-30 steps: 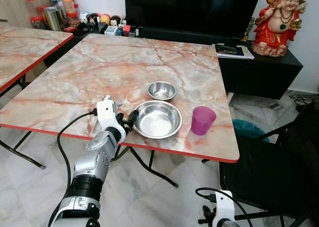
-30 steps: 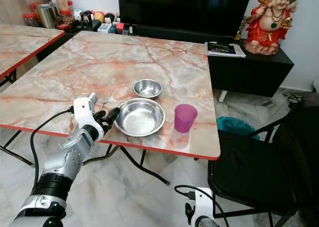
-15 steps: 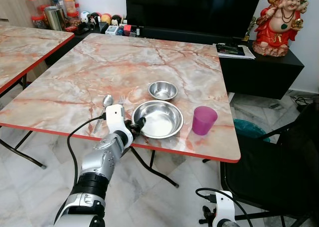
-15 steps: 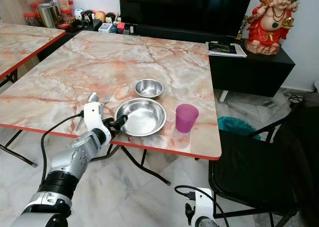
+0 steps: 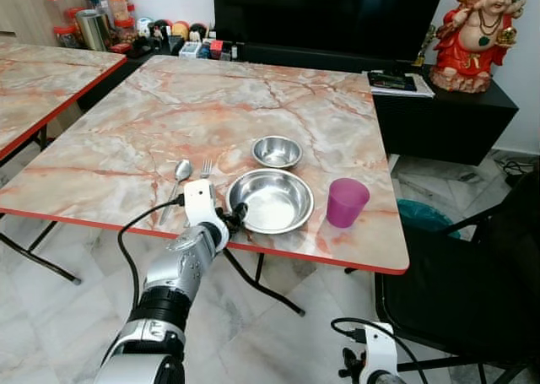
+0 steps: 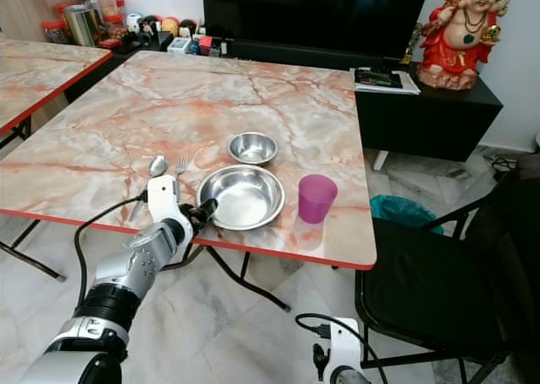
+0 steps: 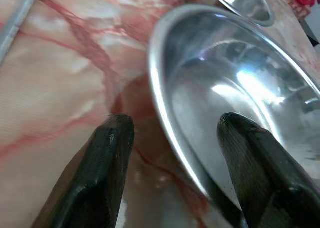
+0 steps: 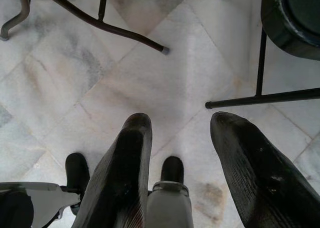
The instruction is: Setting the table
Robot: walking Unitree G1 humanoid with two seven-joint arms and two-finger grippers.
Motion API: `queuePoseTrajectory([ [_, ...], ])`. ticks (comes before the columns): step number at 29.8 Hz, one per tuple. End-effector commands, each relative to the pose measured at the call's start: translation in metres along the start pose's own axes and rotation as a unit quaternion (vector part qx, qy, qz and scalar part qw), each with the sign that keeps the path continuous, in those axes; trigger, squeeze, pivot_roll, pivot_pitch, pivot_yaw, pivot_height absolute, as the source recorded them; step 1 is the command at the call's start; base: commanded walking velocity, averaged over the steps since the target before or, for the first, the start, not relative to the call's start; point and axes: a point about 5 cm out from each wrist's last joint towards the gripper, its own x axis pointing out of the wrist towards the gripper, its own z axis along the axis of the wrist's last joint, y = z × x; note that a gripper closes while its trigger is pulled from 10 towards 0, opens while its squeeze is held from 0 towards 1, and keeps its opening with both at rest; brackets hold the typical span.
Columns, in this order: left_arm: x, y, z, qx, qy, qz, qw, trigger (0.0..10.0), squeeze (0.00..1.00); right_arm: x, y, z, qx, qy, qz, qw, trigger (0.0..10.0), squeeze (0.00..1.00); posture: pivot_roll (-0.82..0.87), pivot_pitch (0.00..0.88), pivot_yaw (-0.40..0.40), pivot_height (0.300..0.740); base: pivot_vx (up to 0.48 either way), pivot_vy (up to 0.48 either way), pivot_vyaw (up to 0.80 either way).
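While astride bowl [image 7: 235, 112] rim: spread left fingers [image 7: 107, 153].

Steel plate [image 5: 270, 202], small bowl [image 5: 277, 152], purple cup [image 5: 347, 202], spoon [image 5: 178, 178], fork [image 5: 205, 169]

No words to read

No letters, numbers, brand names or signs can be read anywhere. The jars [image 5: 84, 13] and small things at the back by the wall are too far and too small to show any print. The papers [image 5: 395, 82] on the black shelf are too blurry to read.
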Motion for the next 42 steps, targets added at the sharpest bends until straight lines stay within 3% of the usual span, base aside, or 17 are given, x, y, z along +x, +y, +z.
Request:
queuePoseTrajectory([
  [1, 0.002, -0.004, 0.001, -0.01, 0.007, -0.004, 1.0, 1.7, 0.0, 0.0, -0.001, -0.001, 0.005, 0.003, -0.002, 1.0, 10.0, 0.0, 0.0, 0.0, -0.041, 0.74, 0.0, 0.0, 0.0],
  [2, 0.003, -0.004, 0.002, -0.01, 0.008, -0.004, 1.0, 1.1, 0.0, 0.0, -0.001, -0.001, 0.005, 0.004, -0.003, 1.0, 10.0, 0.0, 0.0, 0.0, -0.041, 0.74, 0.0, 0.0, 0.0],
  [5, 0.003, -0.003, 0.002, -0.01, 0.008, -0.003, 1.0, 1.1, 0.0, 0.0, -0.001, -0.001, 0.005, 0.004, -0.003, 1.0, 10.0, 0.0, 0.01, 0.0, -0.042, 0.74, 0.0, 0.0, 0.0],
  [7, 0.003, -0.004, 0.002, -0.012, 0.007, -0.003, 1.0, 0.0, 0.0, 0.0, -0.001, -0.001, 0.006, 0.004, -0.003, 1.0, 10.0, 0.0, 0.0, 0.0, -0.041, 0.74, 0.0, 0.0, 0.0],
  [32, 0.003, 0.002, 0.009, -0.018, -0.006, 0.015, 1.0, 0.0, 0.0, 0.001, 0.0, 0.004, 0.0, 0.002, 0.001, 1.0, 10.0, 0.0, 0.02, 0.0, -0.05, 0.74, 0.0, 0.0, 0.0],
  [42, -0.004, 0.006, 0.029, -0.005, -0.062, 0.019, 0.998, 0.0, 0.0, 0.001, 0.0, 0.006, -0.001, 0.0, 0.001, 1.0, 10.0, 0.0, 0.02, 0.0, -0.055, 0.74, 0.0, 0.0, 0.0],
])
